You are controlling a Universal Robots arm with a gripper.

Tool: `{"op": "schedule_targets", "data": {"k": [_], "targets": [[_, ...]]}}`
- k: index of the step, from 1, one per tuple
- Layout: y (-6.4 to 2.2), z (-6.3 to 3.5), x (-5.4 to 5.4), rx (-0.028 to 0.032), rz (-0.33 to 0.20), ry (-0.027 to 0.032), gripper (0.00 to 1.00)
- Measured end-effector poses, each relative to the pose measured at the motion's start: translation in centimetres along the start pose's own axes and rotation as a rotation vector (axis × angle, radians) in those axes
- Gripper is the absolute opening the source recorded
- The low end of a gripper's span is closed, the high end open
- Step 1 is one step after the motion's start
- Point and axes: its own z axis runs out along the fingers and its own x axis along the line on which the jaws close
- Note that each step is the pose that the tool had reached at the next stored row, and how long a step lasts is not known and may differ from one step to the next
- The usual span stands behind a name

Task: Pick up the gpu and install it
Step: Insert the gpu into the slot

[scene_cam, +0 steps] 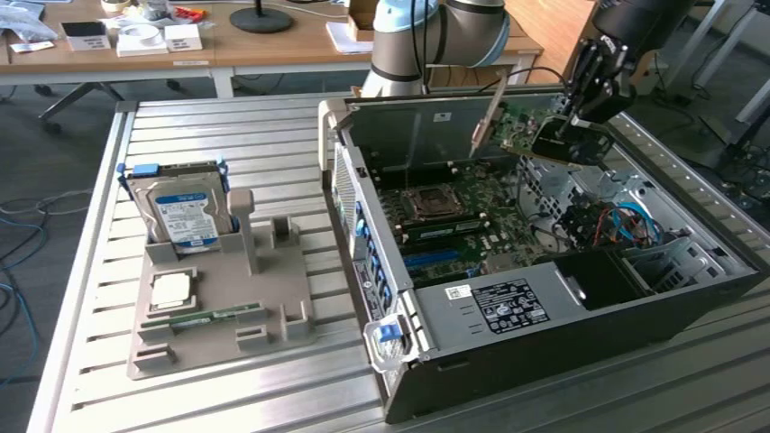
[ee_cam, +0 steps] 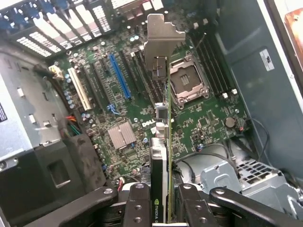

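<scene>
Clearance is tight here: your hand [scene_cam: 575, 124] is clenched on the gpu [scene_cam: 529, 135], holding it over the open computer case [scene_cam: 722, 289], above the motherboard [scene_cam: 481, 203] and not touching it. In the exterior view the card hangs tilted near the far end of the case, just above the rim.

From the wrist view you look along the gpu [ee_cam: 168, 113] edge-on. The black fingers [ee_cam: 137, 203] press it from both sides, and its silver bracket [ee_cam: 161, 38] points toward the slotted rear wall of the case. Below the card lie the expansion slots: a blue slot [ee_cam: 120, 75] and a white slot [ee_cam: 81, 90] sit off to one side of its line, with dark slots nearer the bracket. The open CPU socket [ee_cam: 189, 82] is on the other side, and a small silver heatsink [ee_cam: 122, 135] sits close to the hand.

Around you, a grey power supply [scene_cam: 517, 302] with a white label fills the near end of the case, and a bundle of blue and red cables [scene_cam: 626, 225] sits toward the exterior view's right.

Out on the bench [scene_cam: 241, 135], well apart from the case, a grey fixture [scene_cam: 216, 352] carries an upright hard drive [scene_cam: 180, 212], a square chip [scene_cam: 172, 289] and a RAM stick [scene_cam: 216, 317].
</scene>
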Motion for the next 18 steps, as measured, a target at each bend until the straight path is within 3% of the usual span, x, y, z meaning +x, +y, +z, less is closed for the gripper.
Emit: {"op": "schedule_targets", "data": {"k": [5,14,18], "targets": [[0.0,0.0,0.0,-0.0011,-0.05,0.003,0.27],[0.0,0.0,0.0,-0.0012,-0.059,0.0037,0.27],[0.0,0.01,0.0,-0.0024,-0.115,0.0071,0.27]]}}
